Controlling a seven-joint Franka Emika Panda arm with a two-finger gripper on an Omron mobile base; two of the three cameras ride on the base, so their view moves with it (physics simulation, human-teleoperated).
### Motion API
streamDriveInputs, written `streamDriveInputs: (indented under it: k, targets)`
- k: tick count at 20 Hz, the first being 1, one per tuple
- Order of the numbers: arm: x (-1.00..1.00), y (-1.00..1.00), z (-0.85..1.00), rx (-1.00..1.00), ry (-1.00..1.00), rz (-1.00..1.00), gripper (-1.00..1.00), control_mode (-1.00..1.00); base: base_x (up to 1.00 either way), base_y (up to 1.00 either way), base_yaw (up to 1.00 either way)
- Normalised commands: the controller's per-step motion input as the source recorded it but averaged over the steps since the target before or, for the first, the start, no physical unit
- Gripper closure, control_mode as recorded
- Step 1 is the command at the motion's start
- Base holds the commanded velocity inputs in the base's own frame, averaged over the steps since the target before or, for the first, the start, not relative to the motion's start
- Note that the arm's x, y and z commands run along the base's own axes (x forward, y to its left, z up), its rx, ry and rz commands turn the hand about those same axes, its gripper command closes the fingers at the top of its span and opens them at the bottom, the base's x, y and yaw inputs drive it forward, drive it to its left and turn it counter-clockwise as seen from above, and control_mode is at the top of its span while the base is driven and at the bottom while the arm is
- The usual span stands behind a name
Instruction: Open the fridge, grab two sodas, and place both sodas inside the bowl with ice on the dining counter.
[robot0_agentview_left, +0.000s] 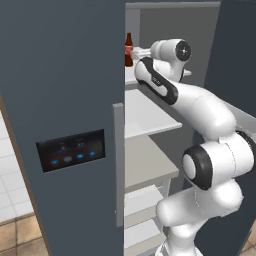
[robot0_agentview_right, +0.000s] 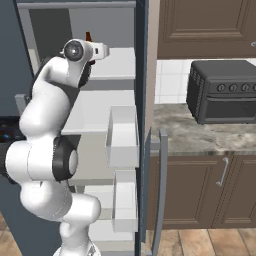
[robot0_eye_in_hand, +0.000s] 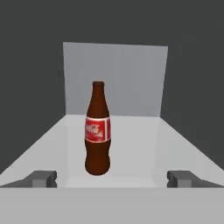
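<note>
On the upper fridge (robot0_agentview_left: 60, 100) shelf (robot0_eye_in_hand: 131, 148), ahead of my claw (robot0_eye_in_hand: 111, 178): one dark brown bottle (robot0_eye_in_hand: 97, 129), red label, upright, long axis vertical, left of centre between the tips but well beyond them. Claw: spread wide, holding nothing. Right door swung open, left shut. Sodas: this bottle, no red cans that I can see on this shelf. My judgement: the bottle is one of the sodas to grab; reach for it.
</note>
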Motion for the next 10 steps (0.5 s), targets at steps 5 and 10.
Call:
streamDriveInputs:
  k: [5, 10]
  targets:
    - [0.48, 0.26, 0.00, 0.00, 0.06, 0.00, -1.00, -1.00, 0.00, 0.00, 0.00]
    - [0.38, 0.30, 0.00, 0.00, 0.03, 0.00, -1.00, -1.00, 0.00, 0.00, 0.00]
